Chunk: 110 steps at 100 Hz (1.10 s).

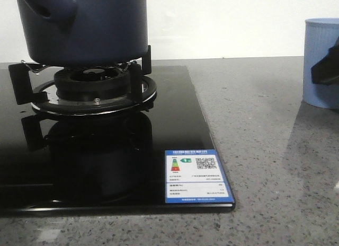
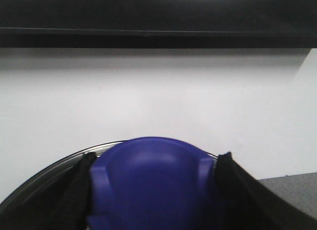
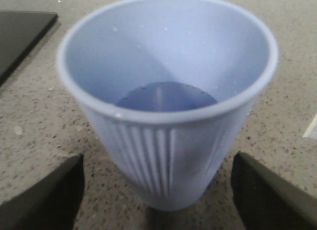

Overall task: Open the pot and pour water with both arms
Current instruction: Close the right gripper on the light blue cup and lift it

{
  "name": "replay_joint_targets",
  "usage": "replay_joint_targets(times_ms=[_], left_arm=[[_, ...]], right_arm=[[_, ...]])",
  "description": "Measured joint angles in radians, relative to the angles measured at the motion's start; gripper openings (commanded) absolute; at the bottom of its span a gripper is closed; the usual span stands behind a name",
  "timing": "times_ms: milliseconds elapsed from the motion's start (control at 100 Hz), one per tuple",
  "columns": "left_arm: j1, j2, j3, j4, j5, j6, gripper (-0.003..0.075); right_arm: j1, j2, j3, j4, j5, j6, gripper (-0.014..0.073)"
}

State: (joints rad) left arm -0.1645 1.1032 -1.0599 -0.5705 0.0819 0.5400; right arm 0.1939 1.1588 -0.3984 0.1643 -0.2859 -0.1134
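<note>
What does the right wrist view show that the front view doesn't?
Right wrist only: the inside of the pale blue cup, with what looks like a little water at the bottom, and the right gripper open, a finger on each side of the cup, not touching. Front only: the pot on the burner grate and the energy label. Both: the cup, the black cooktop and the speckled counter.

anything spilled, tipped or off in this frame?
Nothing stands out. The pot sits level on the burner grate, the pale blue ribbed cup stands upright on the countertop, and no liquid shows on the stone or the black glass hob.
</note>
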Motion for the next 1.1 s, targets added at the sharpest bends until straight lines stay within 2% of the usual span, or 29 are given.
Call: replay_joint_targets(times_ms=[160, 390, 660, 860, 1100], left_arm=[[0.000, 0.000, 0.000, 0.000, 0.002, 0.000, 0.0399], [0.000, 0.000, 0.000, 0.000, 0.002, 0.000, 0.0399], [0.000, 0.000, 0.000, 0.000, -0.002, 0.000, 0.0399], [0.000, 0.000, 0.000, 0.000, -0.002, 0.000, 0.0399], [0.000, 0.000, 0.000, 0.000, -0.002, 0.000, 0.0399]], right_arm=[[0.000, 0.076, 0.000, 0.000, -0.087, 0.031, 0.0505], [0.000, 0.089, 0.000, 0.002, -0.136, 0.043, 0.0300], [0.000, 0.089, -0.003, -0.026, -0.127, 0.045, 0.0298], [0.000, 0.052, -0.115, -0.098, 0.046, 0.047, 0.0298], [0.058, 0.045, -0.375, -0.201, 0.310, 0.047, 0.0298]])
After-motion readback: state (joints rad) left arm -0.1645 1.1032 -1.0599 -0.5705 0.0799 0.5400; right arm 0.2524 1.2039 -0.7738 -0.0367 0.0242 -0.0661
